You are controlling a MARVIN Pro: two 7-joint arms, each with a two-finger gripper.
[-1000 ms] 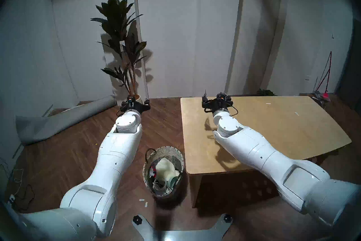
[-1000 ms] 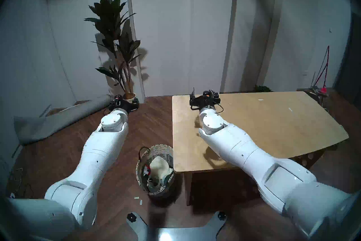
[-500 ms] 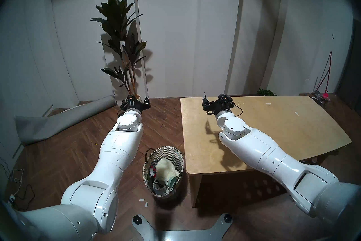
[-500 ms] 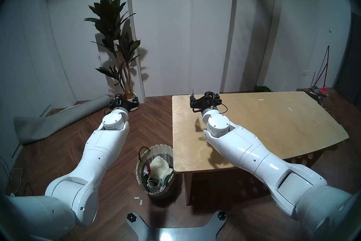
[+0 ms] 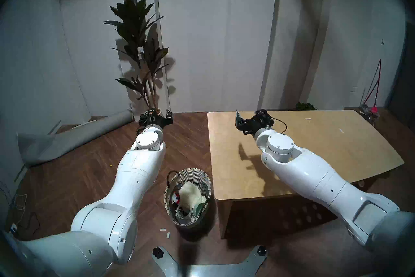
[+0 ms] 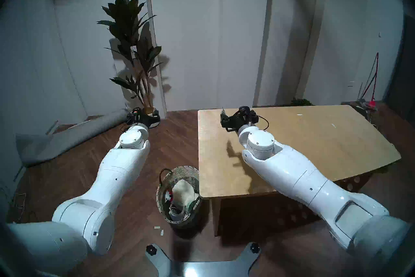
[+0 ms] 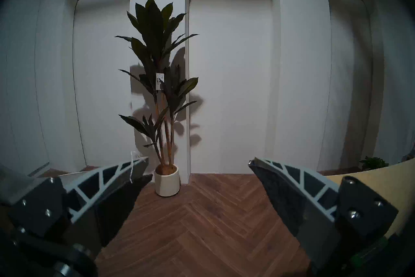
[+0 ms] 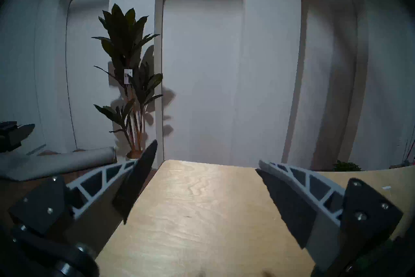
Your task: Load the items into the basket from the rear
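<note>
Basket: round grey-and-white woven wicker basket [image 5: 188, 197] upright on floor, near, between both arms, well apart from each gripper.
Contents: cream waffle-knit cloth [image 5: 190, 193], mint-green round bowl [image 5: 198, 210].
Left gripper [image 7: 197, 163]: spread wide, empty.
Right gripper [image 8: 206, 156]: spread wide, empty, above pale wooden desk [image 5: 314, 146].

A staged home-style room: ahead of both grippers stands a white wall with arched niches [image 5: 193, 33] and a tall potted plant [image 7: 157, 81]. Herringbone wood flooring [image 7: 197, 224] lies below the left gripper [image 7: 197, 162], a low plywood table [image 8: 202, 213] under the right gripper [image 8: 206, 157].

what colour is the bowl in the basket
Mint green; the bowl leans against the basket's near-right inner wall. It shows best in the left head view.
</note>
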